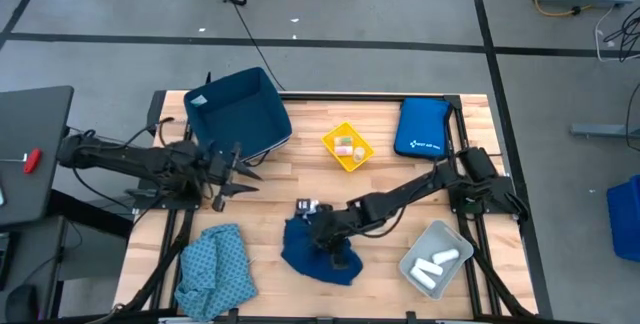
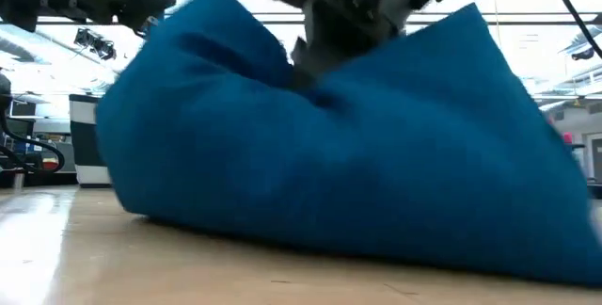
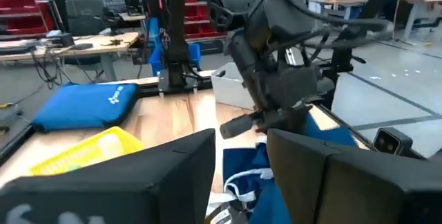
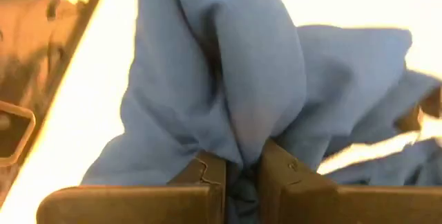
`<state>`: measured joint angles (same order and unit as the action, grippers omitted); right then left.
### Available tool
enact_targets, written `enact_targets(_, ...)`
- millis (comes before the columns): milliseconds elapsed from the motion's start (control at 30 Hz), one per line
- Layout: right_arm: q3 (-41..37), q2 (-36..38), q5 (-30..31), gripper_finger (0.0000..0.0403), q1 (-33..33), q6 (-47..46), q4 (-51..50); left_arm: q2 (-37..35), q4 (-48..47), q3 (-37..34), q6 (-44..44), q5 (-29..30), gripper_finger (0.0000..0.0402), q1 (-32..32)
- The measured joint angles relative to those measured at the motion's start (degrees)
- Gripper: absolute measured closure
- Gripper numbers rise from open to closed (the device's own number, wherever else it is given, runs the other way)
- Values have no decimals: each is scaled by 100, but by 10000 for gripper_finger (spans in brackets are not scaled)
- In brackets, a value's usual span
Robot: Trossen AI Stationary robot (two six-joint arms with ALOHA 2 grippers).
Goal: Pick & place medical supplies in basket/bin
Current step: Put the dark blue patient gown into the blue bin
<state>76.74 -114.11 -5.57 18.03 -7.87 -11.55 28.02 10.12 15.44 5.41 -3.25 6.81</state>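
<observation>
Wooden table (image 1: 300, 179), navy cloth (image 1: 305, 249) pinched in right gripper (image 4: 240, 172)

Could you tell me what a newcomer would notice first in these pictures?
Probably the right gripper, shut on a fold of the navy blue cloth at the table's front middle. Next, the big blue bin at the back left, where the left gripper waits beside it.

The right gripper (image 1: 330, 247) pinches the cloth (image 1: 305, 254) at the table's (image 1: 300, 179) front. Left of it lies another cloth (image 1: 213, 269), right a bin (image 1: 437, 260) with rolls (image 1: 440, 259), behind a tray (image 1: 347, 147).
</observation>
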Motion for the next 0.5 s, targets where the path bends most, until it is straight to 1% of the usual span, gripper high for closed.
enact_targets(167, 3, 209, 167, 364, -21, 285, 596, -726, -345, 0, -16, 42, 266, 0)
enact_targets(400, 23, 488, 724, 364, -148, 921, 1205, -1541, -1070, -1, -42, 393, 266, -2)
enact_targets(500, 25, 667, 977, 364, -247, 1241, 1446, -1815, -1280, -2, -44, 432, 266, -2)
